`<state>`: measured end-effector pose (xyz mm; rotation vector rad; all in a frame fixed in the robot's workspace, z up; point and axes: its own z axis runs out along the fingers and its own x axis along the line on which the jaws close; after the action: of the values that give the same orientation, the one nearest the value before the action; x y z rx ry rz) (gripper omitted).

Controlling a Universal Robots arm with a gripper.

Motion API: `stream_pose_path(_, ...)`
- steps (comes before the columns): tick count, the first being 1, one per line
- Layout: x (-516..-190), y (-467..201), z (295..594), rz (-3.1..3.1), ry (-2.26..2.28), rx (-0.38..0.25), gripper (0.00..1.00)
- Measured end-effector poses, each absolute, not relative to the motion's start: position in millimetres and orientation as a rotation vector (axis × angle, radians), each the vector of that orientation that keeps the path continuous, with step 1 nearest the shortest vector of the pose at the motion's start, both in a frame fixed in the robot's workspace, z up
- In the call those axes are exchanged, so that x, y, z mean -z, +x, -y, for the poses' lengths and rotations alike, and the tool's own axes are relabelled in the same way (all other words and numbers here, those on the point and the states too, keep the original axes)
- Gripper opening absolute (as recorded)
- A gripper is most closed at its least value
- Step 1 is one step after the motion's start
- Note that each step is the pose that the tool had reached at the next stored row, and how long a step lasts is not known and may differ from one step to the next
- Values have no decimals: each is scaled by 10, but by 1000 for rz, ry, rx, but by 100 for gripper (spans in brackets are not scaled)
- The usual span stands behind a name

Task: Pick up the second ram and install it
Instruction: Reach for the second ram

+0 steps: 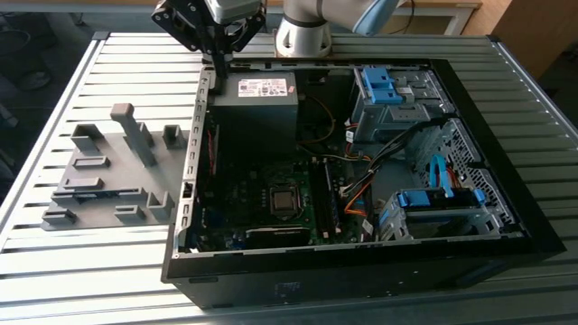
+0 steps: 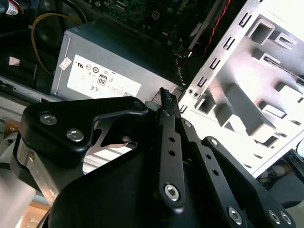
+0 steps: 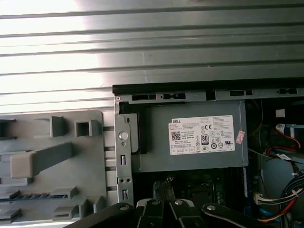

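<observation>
A ribbed metal table (image 1: 81, 271) is lit brightly, glare being thrown off its slats (image 3: 142, 47) in the first wrist view, and a pale wooden panel (image 1: 532, 30) is seen beyond it at the exterior view's right.

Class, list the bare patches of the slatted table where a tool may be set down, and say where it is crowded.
Bare slats lie between the grey holder tray and the table edge at the exterior view's bottom left, and above the tray in that view. Inside the computer case, cables crowd the gap beside the drive bays.
</observation>
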<state>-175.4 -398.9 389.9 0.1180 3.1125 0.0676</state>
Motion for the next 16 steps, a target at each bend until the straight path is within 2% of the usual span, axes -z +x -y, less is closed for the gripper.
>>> stream_pose_path(16,-3897,-1795,3989,-3112,118,-68,11)
